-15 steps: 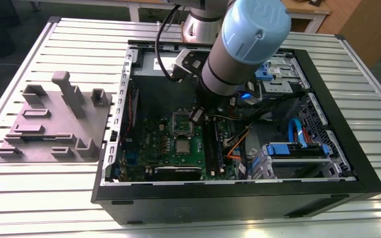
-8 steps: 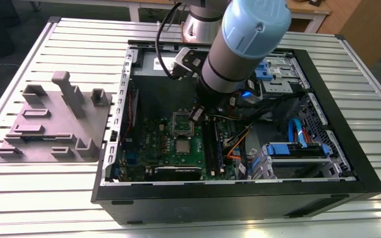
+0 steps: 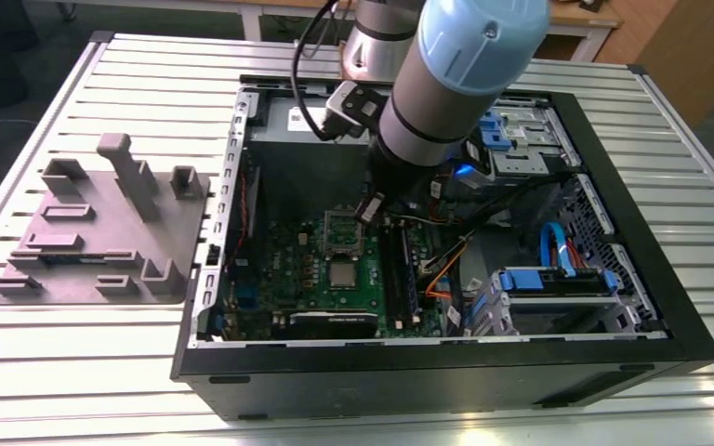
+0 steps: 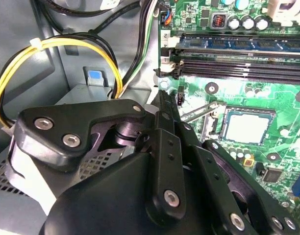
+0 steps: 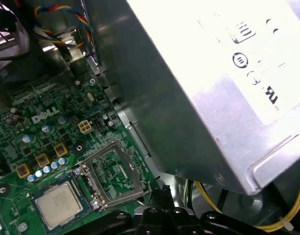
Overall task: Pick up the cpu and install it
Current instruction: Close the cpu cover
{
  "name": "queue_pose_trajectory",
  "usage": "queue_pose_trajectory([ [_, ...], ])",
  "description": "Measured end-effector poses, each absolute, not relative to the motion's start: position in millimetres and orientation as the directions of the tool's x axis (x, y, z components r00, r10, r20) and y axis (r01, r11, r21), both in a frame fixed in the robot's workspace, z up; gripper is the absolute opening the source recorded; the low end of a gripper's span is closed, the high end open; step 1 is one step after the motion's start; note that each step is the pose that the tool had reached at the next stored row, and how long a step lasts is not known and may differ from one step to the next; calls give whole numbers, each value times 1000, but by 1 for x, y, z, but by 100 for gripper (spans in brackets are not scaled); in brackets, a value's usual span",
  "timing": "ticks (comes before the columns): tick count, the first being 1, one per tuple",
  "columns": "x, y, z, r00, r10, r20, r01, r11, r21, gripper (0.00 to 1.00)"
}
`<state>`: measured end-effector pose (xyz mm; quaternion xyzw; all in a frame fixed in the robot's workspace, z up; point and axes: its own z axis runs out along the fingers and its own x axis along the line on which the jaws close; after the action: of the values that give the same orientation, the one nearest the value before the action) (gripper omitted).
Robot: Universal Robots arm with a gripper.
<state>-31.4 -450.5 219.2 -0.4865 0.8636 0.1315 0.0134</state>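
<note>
Ribbed aluminium tabletop (image 3: 85, 390) is carrying a black, box-shaped computer case (image 3: 456, 372), which is lying on its side with the panel off.

The arm (image 3: 469, 56), smooth and cylindrical with a pale blue cap, is reaching down into the far half of the case.

A matte grey fixture plate (image 3: 97, 232) with upright blocks is sitting on the slats to the exterior view's left of the case, well apart from the arm.

A bare sheet-metal power supply (image 5: 199, 88) is standing at the far end of the case. A looped yellow cable (image 4: 22, 63) is running beside it.

A green motherboard (image 3: 295, 279) is lying flat on the case floor, studded with small round capacitors.

The black, bolted-link gripper (image 4: 162, 98) is hanging above the board, clenched tip to tip and grasping nothing.

A thin rectangular metal socket frame (image 5: 113, 171) is standing hinged open.

The cpu (image 5: 58, 204), a flat square with a dull silver-grey lid, is lying in its socket just on the near side of the frame, apart from the gripper.
</note>
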Motion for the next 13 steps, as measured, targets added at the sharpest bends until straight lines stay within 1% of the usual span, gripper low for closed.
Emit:
queue_pose_trajectory([
  [9, -34, -450, 226, -526, -839, -140, -844, 495, 208, 10],
  [13, -34, -450, 226, -526, -842, -119, -844, 499, 195, 10],
])
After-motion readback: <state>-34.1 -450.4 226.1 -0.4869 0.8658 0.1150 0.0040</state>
